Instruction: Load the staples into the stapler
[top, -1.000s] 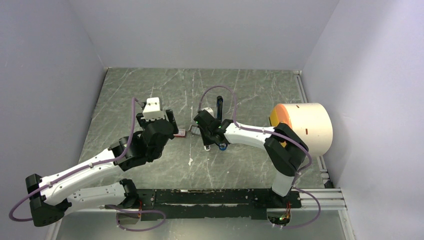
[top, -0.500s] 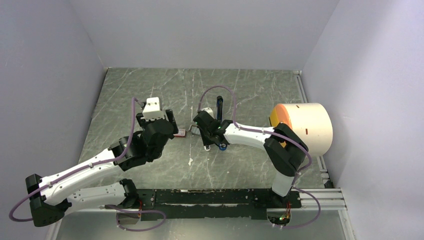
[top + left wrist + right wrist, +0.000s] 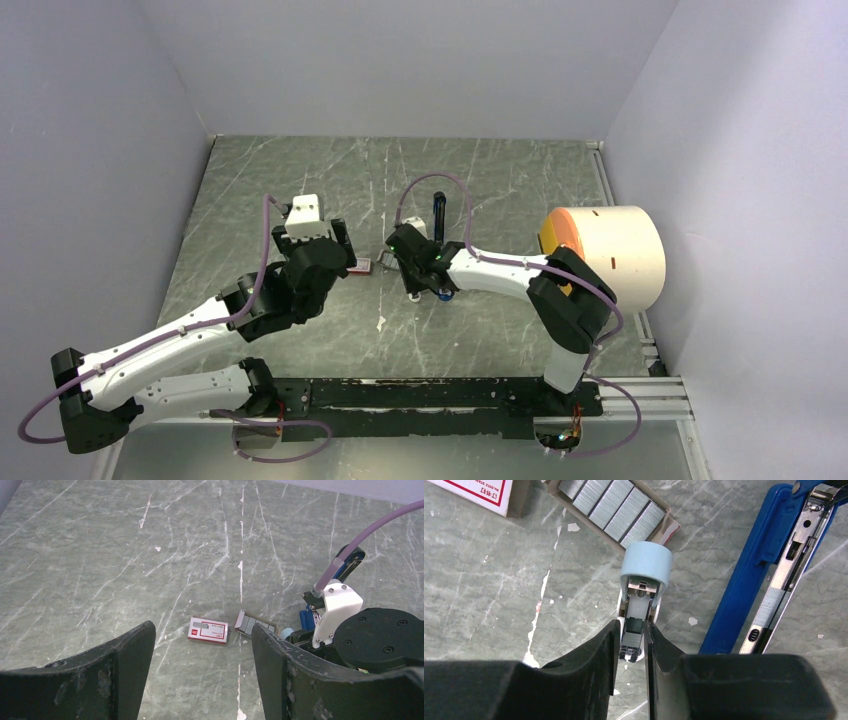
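Observation:
The blue stapler (image 3: 749,580) lies open with its metal rail (image 3: 791,550) exposed; a ribbed silvery stretch sits in the rail. It also shows in the top view (image 3: 438,213) and the left wrist view (image 3: 348,560). Silvery staples (image 3: 611,502) fill a grey tray (image 3: 256,625) next to the red-and-white box (image 3: 208,630). My right gripper (image 3: 632,645) is part open over a small white piece with a light-blue round end (image 3: 646,562), left of the stapler. My left gripper (image 3: 202,680) is open and empty, above the table short of the box.
A large cream roll with an orange end (image 3: 605,255) lies at the right edge by the right arm. A purple cable (image 3: 440,180) loops over the stapler. Grey walls close in the table on three sides.
My right wrist has stayed in place over the light-blue and white piece. The left arm has not moved.

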Controlling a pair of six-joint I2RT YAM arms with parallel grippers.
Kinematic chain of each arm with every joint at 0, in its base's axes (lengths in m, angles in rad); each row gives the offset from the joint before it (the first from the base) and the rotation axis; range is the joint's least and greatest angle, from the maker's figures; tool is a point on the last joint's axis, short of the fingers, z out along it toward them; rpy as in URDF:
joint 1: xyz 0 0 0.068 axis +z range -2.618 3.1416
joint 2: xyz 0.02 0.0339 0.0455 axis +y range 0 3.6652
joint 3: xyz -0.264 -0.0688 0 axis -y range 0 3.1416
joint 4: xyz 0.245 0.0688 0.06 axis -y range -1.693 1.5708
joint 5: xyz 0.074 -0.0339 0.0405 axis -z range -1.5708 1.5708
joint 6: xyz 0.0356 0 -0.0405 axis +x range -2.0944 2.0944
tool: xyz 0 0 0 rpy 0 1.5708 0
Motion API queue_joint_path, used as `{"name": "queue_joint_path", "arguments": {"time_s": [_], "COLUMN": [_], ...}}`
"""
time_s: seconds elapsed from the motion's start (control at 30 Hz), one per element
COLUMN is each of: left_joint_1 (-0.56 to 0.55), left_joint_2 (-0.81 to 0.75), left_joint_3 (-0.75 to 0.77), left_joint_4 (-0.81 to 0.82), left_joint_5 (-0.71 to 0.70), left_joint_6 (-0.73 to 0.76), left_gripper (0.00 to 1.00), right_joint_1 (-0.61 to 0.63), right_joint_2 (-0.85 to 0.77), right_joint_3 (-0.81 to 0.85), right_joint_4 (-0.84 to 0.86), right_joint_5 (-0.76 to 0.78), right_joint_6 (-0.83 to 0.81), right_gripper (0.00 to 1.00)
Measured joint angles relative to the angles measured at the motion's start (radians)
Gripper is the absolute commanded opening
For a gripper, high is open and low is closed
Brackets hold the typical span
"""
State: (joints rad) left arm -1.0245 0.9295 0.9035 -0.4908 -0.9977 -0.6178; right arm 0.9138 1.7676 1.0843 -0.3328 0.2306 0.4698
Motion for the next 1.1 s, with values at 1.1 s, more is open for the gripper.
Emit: {"name": "queue_joint_path", "arguments": {"time_s": [1.1], "left_joint_1": [0.002], "left_joint_2": [0.000], "left_joint_3": [0.000], "left_joint_4": [0.000], "left_joint_5": [0.000], "left_joint_6": [0.000], "left_gripper": [0.76], "right_joint_1": [0.002], "right_joint_2": [-0.019], "right_joint_3": [0.026], "right_joint_4": [-0.014], "right_joint_5": [-0.048], "right_joint_6": [0.039], "right_gripper": [0.34]}}
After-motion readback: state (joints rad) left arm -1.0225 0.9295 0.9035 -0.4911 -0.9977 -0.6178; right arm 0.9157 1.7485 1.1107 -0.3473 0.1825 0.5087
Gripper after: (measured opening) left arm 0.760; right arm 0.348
